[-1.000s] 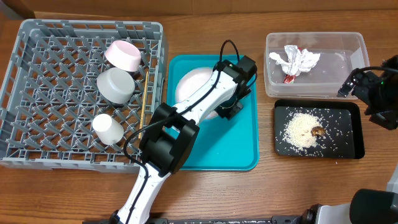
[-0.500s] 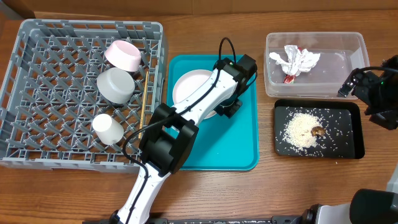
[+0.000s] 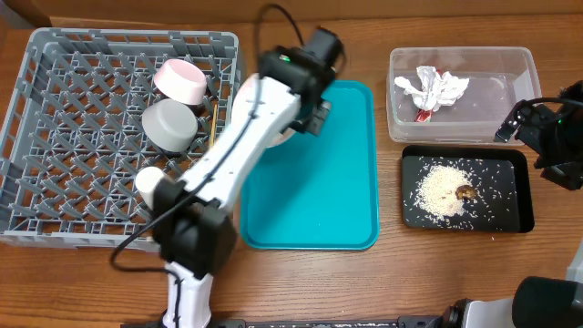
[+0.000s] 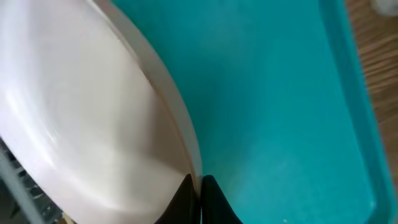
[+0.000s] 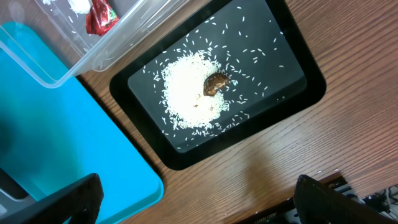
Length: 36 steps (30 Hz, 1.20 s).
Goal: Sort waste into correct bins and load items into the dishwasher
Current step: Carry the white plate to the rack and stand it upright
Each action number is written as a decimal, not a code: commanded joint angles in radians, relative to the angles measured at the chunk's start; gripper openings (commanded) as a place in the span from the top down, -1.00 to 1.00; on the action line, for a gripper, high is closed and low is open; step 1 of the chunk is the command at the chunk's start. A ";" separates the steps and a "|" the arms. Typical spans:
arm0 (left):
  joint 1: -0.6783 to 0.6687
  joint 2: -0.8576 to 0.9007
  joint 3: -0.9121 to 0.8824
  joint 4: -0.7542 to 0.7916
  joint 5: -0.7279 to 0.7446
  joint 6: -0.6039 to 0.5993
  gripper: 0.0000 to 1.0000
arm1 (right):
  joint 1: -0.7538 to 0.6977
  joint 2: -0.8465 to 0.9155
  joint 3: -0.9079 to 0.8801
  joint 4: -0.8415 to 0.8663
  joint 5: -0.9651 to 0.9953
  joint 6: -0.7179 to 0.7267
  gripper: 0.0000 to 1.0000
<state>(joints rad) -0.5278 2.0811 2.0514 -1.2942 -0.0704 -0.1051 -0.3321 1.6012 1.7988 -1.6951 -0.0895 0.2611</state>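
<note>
My left gripper [image 3: 312, 117] is shut on the rim of the round white plate [image 4: 81, 112] and holds it tilted above the teal tray's [image 4: 280, 93] left side, by the grey dish rack [image 3: 55, 137]. In the overhead view the arm hides most of the plate [image 3: 281, 138]. The rack holds a pinkish bowl [image 3: 180, 80], a grey bowl [image 3: 169, 125], a white cup [image 3: 150, 184] and chopsticks [image 3: 214, 128]. The clear tub [image 3: 492, 68] holds the napkin [image 3: 430, 87] and red packet [image 3: 424, 115]. The black tray [image 3: 515, 214] holds rice [image 3: 439, 189] and a brown scrap [image 3: 465, 192]. My right gripper [image 5: 199, 205] is open and empty.
The teal tray [image 3: 337, 182] lies bare between the rack and the bins. My right gripper [image 3: 537, 123] hovers at the table's right edge, beside the clear tub and above the black tray [image 5: 292, 93]. My left arm stretches across the rack's right side.
My left gripper has lifted the plate off the teal tray and swung it left and back, toward the rack. The right arm has not moved.
</note>
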 commanded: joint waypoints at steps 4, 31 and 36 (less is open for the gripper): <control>0.142 -0.164 0.027 -0.004 0.280 0.039 0.92 | 0.001 -0.018 0.020 0.001 -0.002 0.000 -1.00; 0.512 -0.188 -0.007 -0.045 0.977 0.251 0.92 | 0.001 -0.018 0.020 0.001 -0.002 0.000 -1.00; 0.549 -0.188 -0.022 -0.053 0.981 0.258 0.92 | 0.001 -0.018 0.020 0.001 -0.002 0.000 -1.00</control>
<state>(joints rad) -0.0116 1.9038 2.0415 -1.3415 0.8803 0.1162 -0.3325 1.6012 1.7988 -1.6951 -0.0895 0.2607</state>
